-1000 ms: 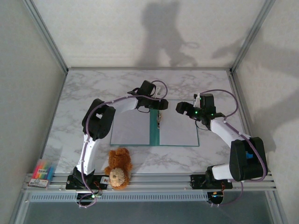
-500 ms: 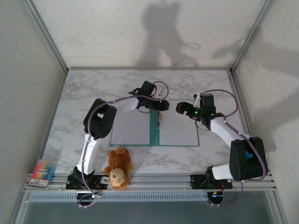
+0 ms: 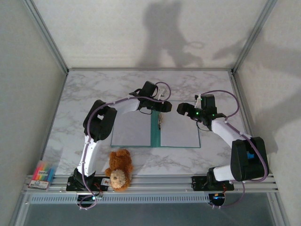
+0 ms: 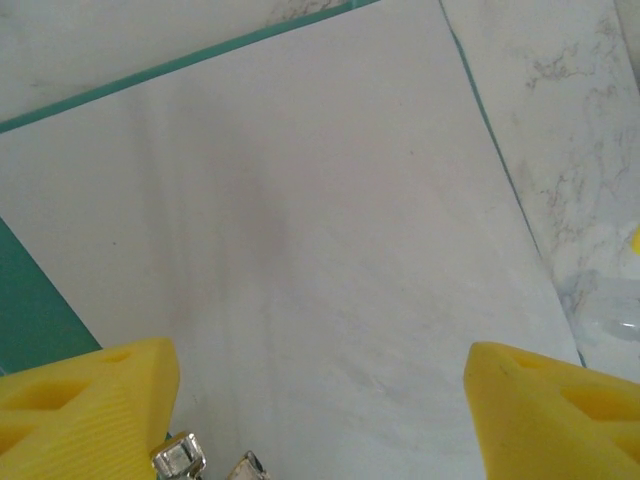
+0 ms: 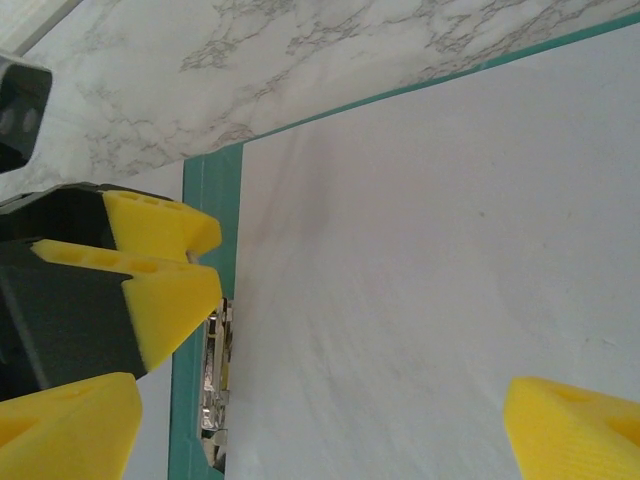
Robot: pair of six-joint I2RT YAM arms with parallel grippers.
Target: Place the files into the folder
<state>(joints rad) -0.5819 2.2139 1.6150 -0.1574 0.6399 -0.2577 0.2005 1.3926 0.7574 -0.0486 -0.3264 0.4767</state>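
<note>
The teal folder (image 3: pixel 155 136) lies open on the marble table, spine running front to back down its middle, a metal clip (image 5: pixel 215 380) on the spine. A white sheet of the files (image 3: pixel 178 132) lies flat on its right half, with teal rim (image 5: pixel 420 85) showing past its far edge. My left gripper (image 3: pixel 163 107) hovers open over the top of the spine; its yellow fingers (image 4: pixel 85 400) stand wide apart above the sheet (image 4: pixel 300 220), holding nothing. My right gripper (image 3: pixel 181 109) hangs open over the sheet's far edge, facing the left gripper's fingers (image 5: pixel 165 265), its own fingertips (image 5: pixel 575 430) empty.
A brown teddy bear (image 3: pixel 118 169) sits at the near edge, left of centre. A pack of coloured markers (image 3: pixel 41 174) lies on the rail at the far left. Metal frame posts and walls (image 3: pixel 51 42) close in the table on three sides.
The left gripper has shifted a touch to the right over the spine. The right arm and the folder have stayed where they were.
</note>
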